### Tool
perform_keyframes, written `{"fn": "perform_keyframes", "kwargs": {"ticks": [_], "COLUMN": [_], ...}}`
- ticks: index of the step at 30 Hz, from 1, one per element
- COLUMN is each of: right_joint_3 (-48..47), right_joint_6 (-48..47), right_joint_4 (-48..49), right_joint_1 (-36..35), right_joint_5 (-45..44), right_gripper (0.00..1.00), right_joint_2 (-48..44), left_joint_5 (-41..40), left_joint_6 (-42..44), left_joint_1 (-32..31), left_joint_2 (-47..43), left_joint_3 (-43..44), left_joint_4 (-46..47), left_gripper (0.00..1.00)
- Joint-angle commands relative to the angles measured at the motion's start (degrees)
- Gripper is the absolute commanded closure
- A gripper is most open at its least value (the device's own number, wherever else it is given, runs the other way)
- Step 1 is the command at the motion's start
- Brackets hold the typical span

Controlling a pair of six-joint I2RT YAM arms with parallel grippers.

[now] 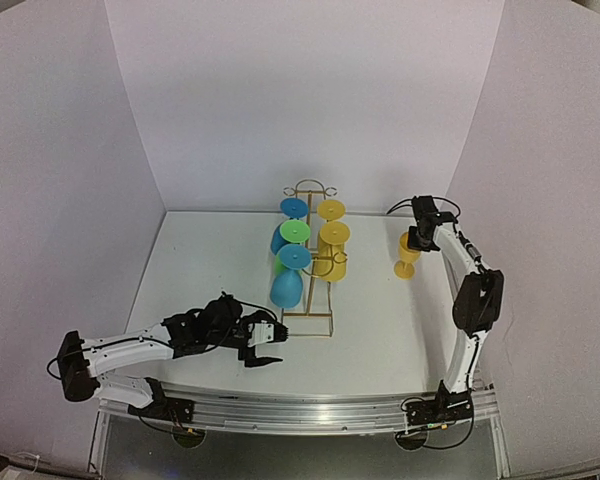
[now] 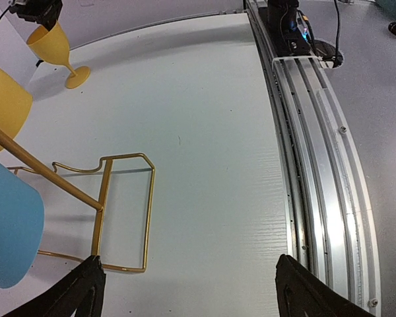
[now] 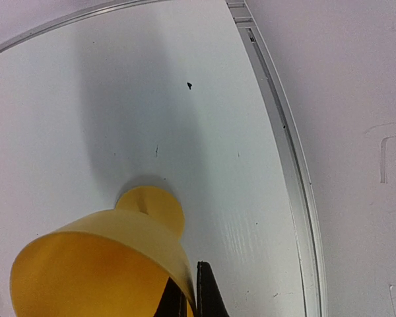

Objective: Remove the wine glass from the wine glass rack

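Note:
The gold wire wine glass rack point(image 1: 317, 300) stands mid-table with blue, green and yellow glasses hanging upside down from it. A yellow wine glass point(image 1: 408, 256) is upright off to the rack's right, its foot at or just above the table. My right gripper point(image 1: 417, 238) is shut on its rim. In the right wrist view one finger sits inside the yellow bowl point(image 3: 99, 264) and one outside, at the right gripper point(image 3: 190, 294). My left gripper point(image 1: 265, 348) is open and empty, low beside the rack's near end. In the left wrist view it point(image 2: 188, 261) faces the rack base point(image 2: 148, 211).
A blue bowl point(image 2: 10, 231) and a yellow bowl point(image 2: 3, 105) hang at the left of the left wrist view. The metal rail point(image 2: 317, 165) runs along the table's near edge. White walls close in the table on three sides.

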State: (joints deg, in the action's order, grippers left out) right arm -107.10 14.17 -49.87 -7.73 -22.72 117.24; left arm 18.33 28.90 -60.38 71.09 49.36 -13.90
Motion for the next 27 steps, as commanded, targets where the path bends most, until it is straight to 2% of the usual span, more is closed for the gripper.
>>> {"fn": "perform_keyframes", "kwargs": {"ticks": [1,3,7,15,18,21,24,27], "right_joint_3": [-2.0,-2.3,-2.5,-5.5,-7.7,-10.9,-14.7,-16.0], "right_joint_6": [-0.6,-0.8,-1.2,-3.8,-5.4,-6.7,-6.6,-4.9], "right_joint_4": [1.5,1.4,1.4,0.7,-0.4,-2.9,-8.0,-11.9], "right_joint_1": [0.1,0.1,0.2,0.1,0.1,0.1,0.0,0.0], "right_joint_5": [0.2,0.7,1.0,0.2,-1.4,-2.8,-0.6,11.1], "right_gripper": [1.0,0.93,0.71,0.52,0.37,0.17,0.13,0.14], "right_joint_2": [1.4,1.6,1.3,-2.5,-4.5,-6.4,-8.0,-11.2], "left_joint_5": [1.0,1.0,1.3,1.4,1.7,1.9,2.3,2.3], "left_joint_6": [-1.8,-1.8,-1.7,-1.6,-1.5,-1.4,-1.3,-1.3], "left_joint_1": [0.8,1.0,1.2,1.2,1.2,1.2,1.2,1.2], "left_joint_2": [-1.7,-1.7,-1.9,-2.4,-2.5,-2.7,-3.1,-3.4], "left_joint_3": [-0.4,-0.6,-0.9,-1.4,-1.6,-1.7,-1.9,-1.8], "left_joint_4": [2.1,2.3,2.6,2.8,2.9,3.1,3.2,3.2], "left_gripper": [0.11,0.11,0.11,0.11,0.11,0.11,0.11,0.12]}}
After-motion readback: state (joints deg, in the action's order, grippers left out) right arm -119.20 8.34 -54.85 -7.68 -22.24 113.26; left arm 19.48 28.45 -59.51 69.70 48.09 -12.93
